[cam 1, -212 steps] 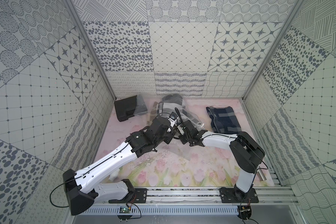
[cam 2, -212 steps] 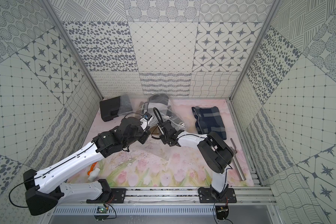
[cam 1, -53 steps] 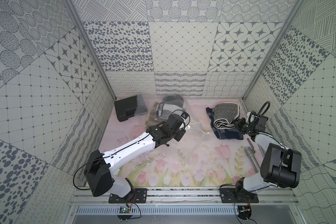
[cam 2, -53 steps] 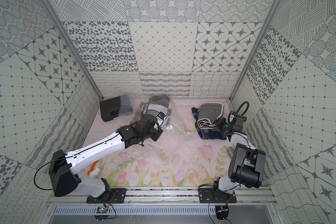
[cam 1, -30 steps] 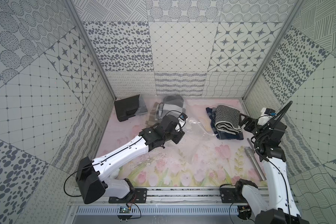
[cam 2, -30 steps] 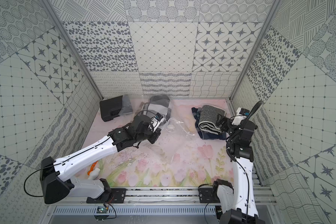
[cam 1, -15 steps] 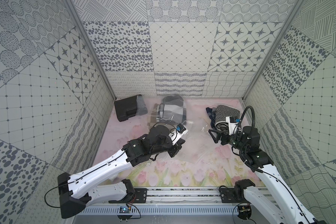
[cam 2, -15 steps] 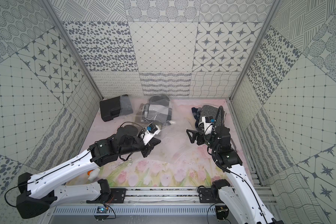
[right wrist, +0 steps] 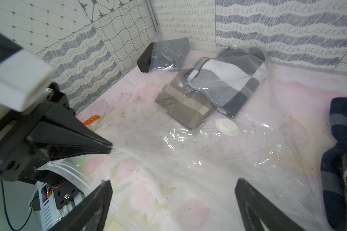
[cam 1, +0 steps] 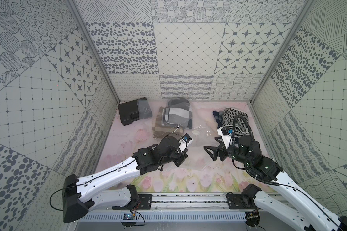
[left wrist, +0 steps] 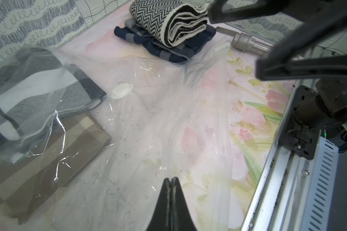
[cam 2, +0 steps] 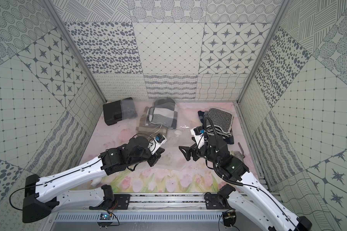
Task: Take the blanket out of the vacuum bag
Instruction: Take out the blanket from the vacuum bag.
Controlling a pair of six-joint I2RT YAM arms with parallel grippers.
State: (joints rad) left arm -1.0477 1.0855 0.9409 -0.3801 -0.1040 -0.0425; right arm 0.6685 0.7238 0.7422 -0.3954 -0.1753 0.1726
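Vacuum bag [left wrist: 148,140] in left pincer [left wrist: 171,181]; right pincer [right wrist: 173,181] wide

Floral mat tabletop w/ bag, blankets, case & small bits on it.

Pink tulip-print mat [cam 1: 168,181] covers the tabletop. Clear vacuum bag [left wrist: 168,130] lies spread across the middle, its white valve cap [cam 1: 196,132] facing up. Just beyond & left of cap, inside the bag: check blanket [cam 1: 176,116] partly on brown plaid blanket [cam 1: 162,129]. Further left, far corner: black case [cam 1: 128,115], clear pouch [right wrist: 168,54] over one end. Right of cap, at bag's edge: navy blanket [left wrist: 164,52] w/ zigzag blanket [cam 1: 235,118] on top. Metal tube [cam 2: 238,154] near-right of cap by mat edge; orange strip [right wrist: 91,119] well left of cap.
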